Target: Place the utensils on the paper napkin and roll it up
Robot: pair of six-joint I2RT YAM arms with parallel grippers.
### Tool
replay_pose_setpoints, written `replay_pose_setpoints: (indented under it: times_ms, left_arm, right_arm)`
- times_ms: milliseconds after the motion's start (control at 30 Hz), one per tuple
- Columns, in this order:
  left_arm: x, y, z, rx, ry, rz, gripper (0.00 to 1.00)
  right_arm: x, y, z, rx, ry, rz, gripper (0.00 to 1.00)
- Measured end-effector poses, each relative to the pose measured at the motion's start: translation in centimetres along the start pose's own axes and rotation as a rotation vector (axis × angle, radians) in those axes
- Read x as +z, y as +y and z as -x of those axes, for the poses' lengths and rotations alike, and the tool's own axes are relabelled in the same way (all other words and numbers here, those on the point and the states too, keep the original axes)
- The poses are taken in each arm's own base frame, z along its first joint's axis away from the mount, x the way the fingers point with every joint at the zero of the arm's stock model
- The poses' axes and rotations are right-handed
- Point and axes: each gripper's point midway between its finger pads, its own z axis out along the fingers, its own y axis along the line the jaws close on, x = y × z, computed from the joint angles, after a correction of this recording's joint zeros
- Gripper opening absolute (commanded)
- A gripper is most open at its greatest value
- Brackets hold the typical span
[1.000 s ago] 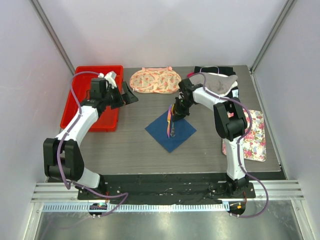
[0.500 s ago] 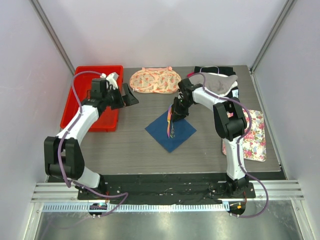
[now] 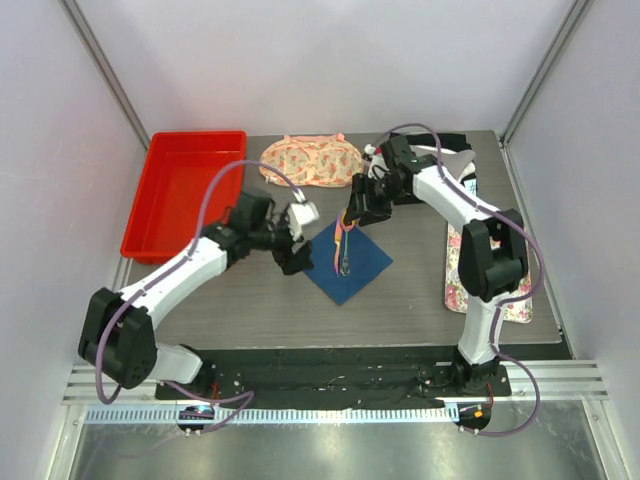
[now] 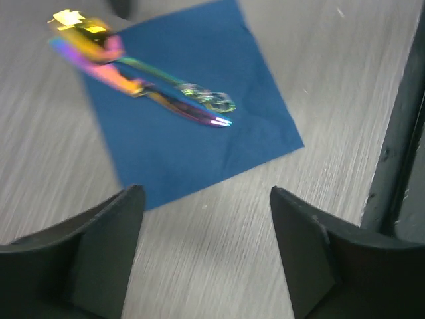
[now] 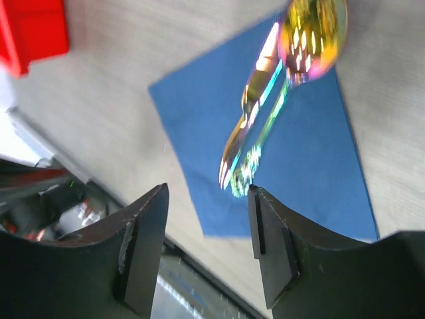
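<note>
The dark blue paper napkin lies flat in the middle of the table. The utensils, iridescent purple-pink and orange with a yellowish end, lie together on it. My left gripper is open and empty just off the napkin's left corner. In the left wrist view the napkin and utensils lie ahead of my open gripper. My right gripper is open and empty above the napkin's far corner. In the right wrist view the utensils lie on the napkin beyond my gripper.
A red tray stands at the back left. A peach floral cloth lies at the back centre. A dark and grey cloth lies at the back right. A white floral mat lies along the right edge.
My left arm has swung from the red tray to the napkin's left corner. My right gripper has risen straight up from the utensils and stands open.
</note>
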Motion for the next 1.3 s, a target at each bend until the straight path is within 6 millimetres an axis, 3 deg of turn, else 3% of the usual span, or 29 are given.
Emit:
replay_pose_setpoints:
  times_ms: [167, 333, 433, 800, 1300]
  left_arm:
    - [5.0, -4.9, -4.2, 0.308, 0.074, -0.136, 0.63]
    - [7.6, -7.6, -8.1, 0.521, 0.104, -0.203, 0.59]
    - [8.6, -8.6, -9.3, 0.627, 0.094, -0.219, 0.59]
    - [11.2, -8.6, -9.2, 0.854, 0.022, -0.155, 0.54]
    - [11.7, -8.2, -8.2, 0.871, -0.005, -0.091, 0.19]
  right_arm:
    - [-2.1, -2.8, -2.3, 0.077, 0.034, 0.11, 0.59]
    - [-2.7, -6.1, -4.5, 0.202, 0.071, 0.19, 0.59]
    - [-2.8, -5.9, -4.9, 0.203, 0.082, 0.227, 0.59]
    - [-2.9, -4.0, -5.0, 0.168, 0.094, 0.319, 0.58]
    - [-3.0, -3.9, -5.1, 0.163, 0.095, 0.329, 0.57]
